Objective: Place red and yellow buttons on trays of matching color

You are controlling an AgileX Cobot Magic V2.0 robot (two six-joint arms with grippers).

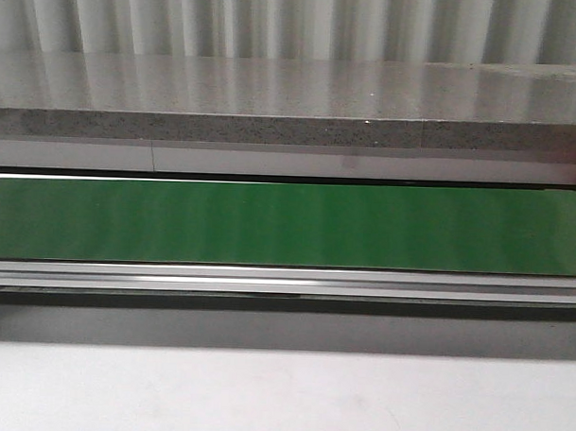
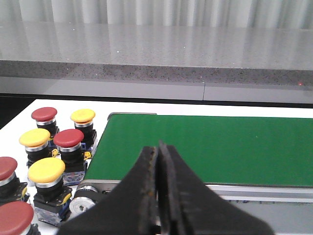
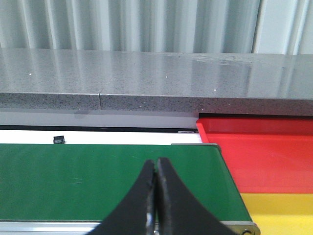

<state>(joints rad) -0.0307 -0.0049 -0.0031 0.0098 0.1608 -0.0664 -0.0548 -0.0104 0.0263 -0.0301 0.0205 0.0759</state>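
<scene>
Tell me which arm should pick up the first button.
Left. The red and yellow buttons cluster beside the left gripper; the right gripper sees only the belt and trays.

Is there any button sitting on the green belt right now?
No, the green belt lies bare from end to end in the front view, while the red and yellow buttons stand grouped on the white surface beside its end.

The front view looks forward, low and close over the green belt (image 1: 288, 225) toward the grey ledge (image 1: 292, 102). Each wrist view faces the same way: left sees the belt's (image 2: 205, 147) button end, right its (image 3: 107, 181) tray end.
</scene>
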